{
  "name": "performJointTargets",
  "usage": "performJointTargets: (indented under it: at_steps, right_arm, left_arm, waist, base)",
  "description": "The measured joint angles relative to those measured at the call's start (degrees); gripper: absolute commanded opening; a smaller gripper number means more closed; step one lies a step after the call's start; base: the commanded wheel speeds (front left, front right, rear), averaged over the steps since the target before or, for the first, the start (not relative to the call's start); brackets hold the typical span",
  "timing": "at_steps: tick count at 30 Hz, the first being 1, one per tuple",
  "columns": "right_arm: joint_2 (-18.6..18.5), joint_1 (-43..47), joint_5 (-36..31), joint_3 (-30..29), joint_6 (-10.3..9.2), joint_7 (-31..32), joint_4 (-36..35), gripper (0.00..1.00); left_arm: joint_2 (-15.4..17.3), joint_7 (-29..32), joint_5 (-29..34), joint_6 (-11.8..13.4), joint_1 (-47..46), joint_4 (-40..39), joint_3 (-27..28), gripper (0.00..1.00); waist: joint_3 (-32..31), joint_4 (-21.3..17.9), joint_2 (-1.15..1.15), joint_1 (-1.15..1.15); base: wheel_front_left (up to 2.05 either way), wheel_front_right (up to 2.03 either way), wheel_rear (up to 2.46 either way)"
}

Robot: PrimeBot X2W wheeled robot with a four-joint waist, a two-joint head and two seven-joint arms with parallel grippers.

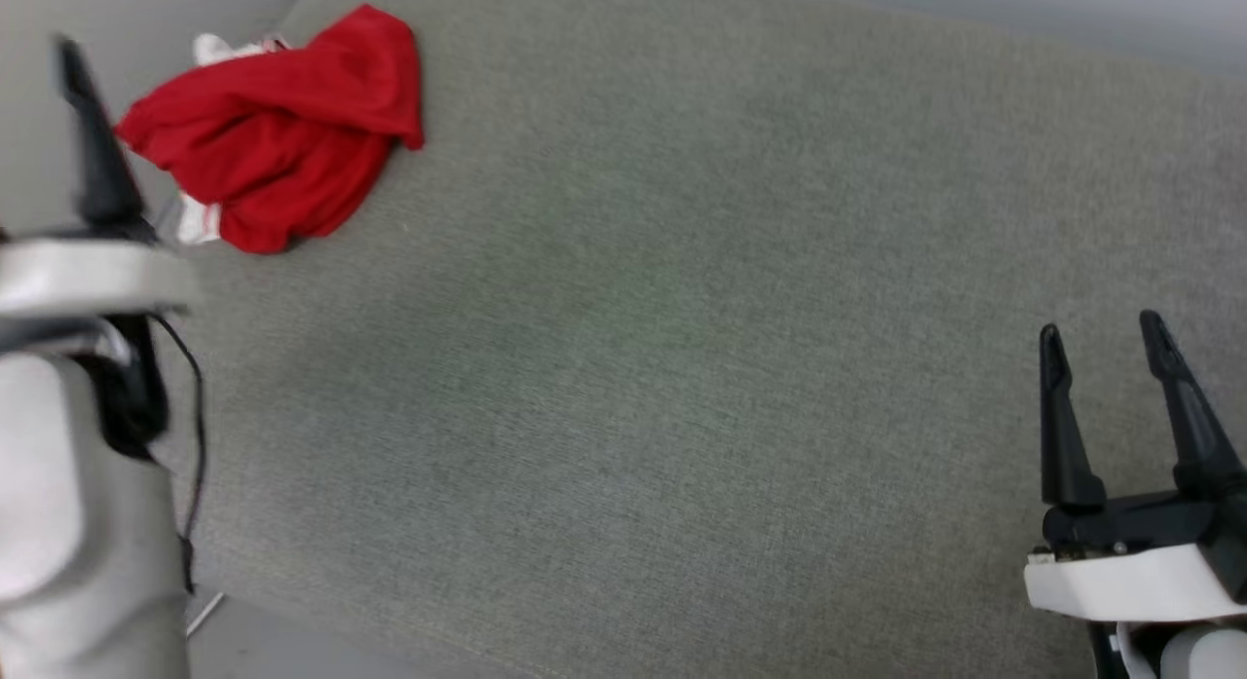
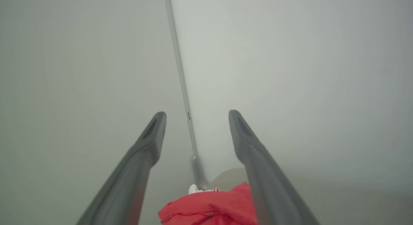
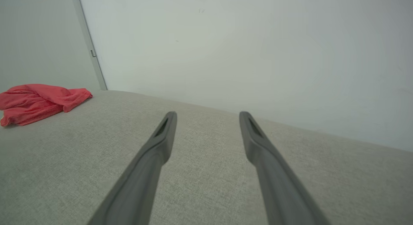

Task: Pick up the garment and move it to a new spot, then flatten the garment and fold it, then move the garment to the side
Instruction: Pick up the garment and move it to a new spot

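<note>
At the head view's left edge the left gripper (image 2: 197, 116) stands spread wide and empty, just beside the crumpled red garment (image 1: 283, 143) (white trim peeking out) at upper left on the grey cushion (image 1: 682, 367). At lower right, well apart from it, the right gripper (image 1: 1101, 326) is equally wide and empty.

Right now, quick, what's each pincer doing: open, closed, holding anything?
Left pincer: open, holding nothing, close to the red garment.
Right pincer: open, holding nothing.

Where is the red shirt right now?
The garment lies crumpled at the far left corner of the grey fabric surface in the head view, close by the left jaws.
</note>
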Motion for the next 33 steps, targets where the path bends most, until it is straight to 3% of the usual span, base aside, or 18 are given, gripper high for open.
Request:
performJointTargets:
  at_steps: [10, 15, 22, 28, 33]
  right_arm:
    - [0.00, -2.78, -2.86, -1.81, 0.00, 0.00, -6.16, 1.00]
    - [0.00, -3.97, -3.86, -2.34, 0.00, 0.01, -9.00, 1.00]
    - [0.00, -4.86, -4.85, -2.05, 0.00, 0.00, -12.17, 1.00]
    - [0.00, -5.38, -5.63, -1.79, 0.00, 0.00, -13.88, 1.00]
    - [-0.02, -5.82, -6.78, -1.51, 0.00, 0.00, -15.06, 1.00]
  left_arm:
    - [9.17, 0.30, -1.32, -2.42, -17.37, 11.78, 3.67, 1.00]
    - [13.77, 5.37, -2.43, -4.49, -25.57, 19.44, 2.98, 1.00]
    - [18.30, 20.22, -7.56, -7.04, -32.08, 28.78, -0.81, 1.00]
    - [20.09, 35.75, -19.30, -7.26, -33.06, 30.41, -8.92, 1.00]
    - [24.19, 48.09, -28.53, -7.25, -31.61, 30.11, -13.72, 1.00]
  waist:
    - [9.76, -3.83, 0.00, 0.00]
    - [13.77, -5.06, 0.00, 0.00]
    - [17.59, -6.12, 0.00, 0.00]
    - [19.68, -6.45, 0.00, 0.00]
    - [21.83, -6.96, 0.00, 0.00]
  base:
    - [0.00, 0.00, 0.00]
    - [0.00, 0.00, 0.00]
    - [0.00, 0.00, 0.00]
    - [0.00, 0.00, 0.00]
    - [0.00, 0.00, 0.00]
